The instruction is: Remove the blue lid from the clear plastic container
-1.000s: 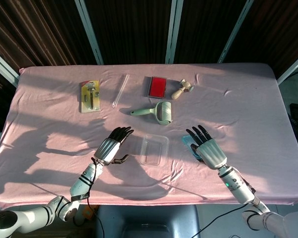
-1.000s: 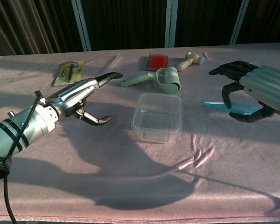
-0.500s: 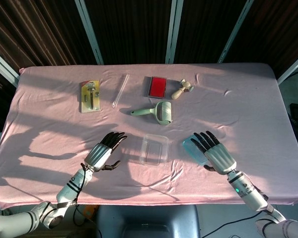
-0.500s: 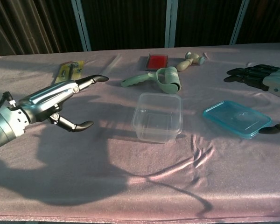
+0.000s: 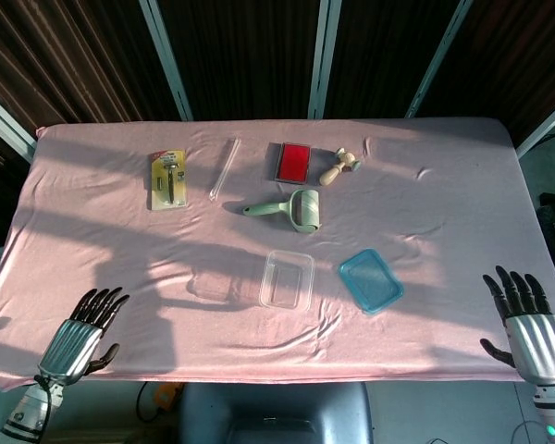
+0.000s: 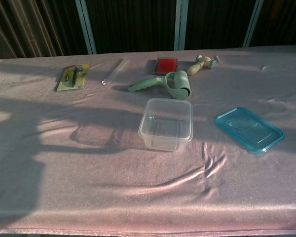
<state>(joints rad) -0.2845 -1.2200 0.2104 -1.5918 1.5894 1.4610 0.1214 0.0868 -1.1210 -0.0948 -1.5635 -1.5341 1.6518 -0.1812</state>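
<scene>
The clear plastic container (image 5: 287, 279) (image 6: 166, 124) stands open and without contents near the middle of the pink tablecloth. The blue lid (image 5: 371, 280) (image 6: 249, 129) lies flat on the cloth to its right, apart from it. My left hand (image 5: 77, 336) hangs at the table's front left corner, fingers spread, holding nothing. My right hand (image 5: 531, 318) is off the front right edge, fingers spread and holding nothing as well. Neither hand shows in the chest view.
Behind the container lie a green lint roller (image 5: 289, 208) (image 6: 166, 84), a red pad (image 5: 292, 162), a small wooden-handled tool (image 5: 338, 166), a clear rod (image 5: 224, 168) and a yellow carded tool (image 5: 168, 179). The pink cloth (image 5: 444, 203) covers the whole table.
Both hands have pulled back from beside the container to the table's front corners, leaving the chest view. The lid, earlier tilted in my right hand, now lies flat on the cloth; the container stays where it was.
</scene>
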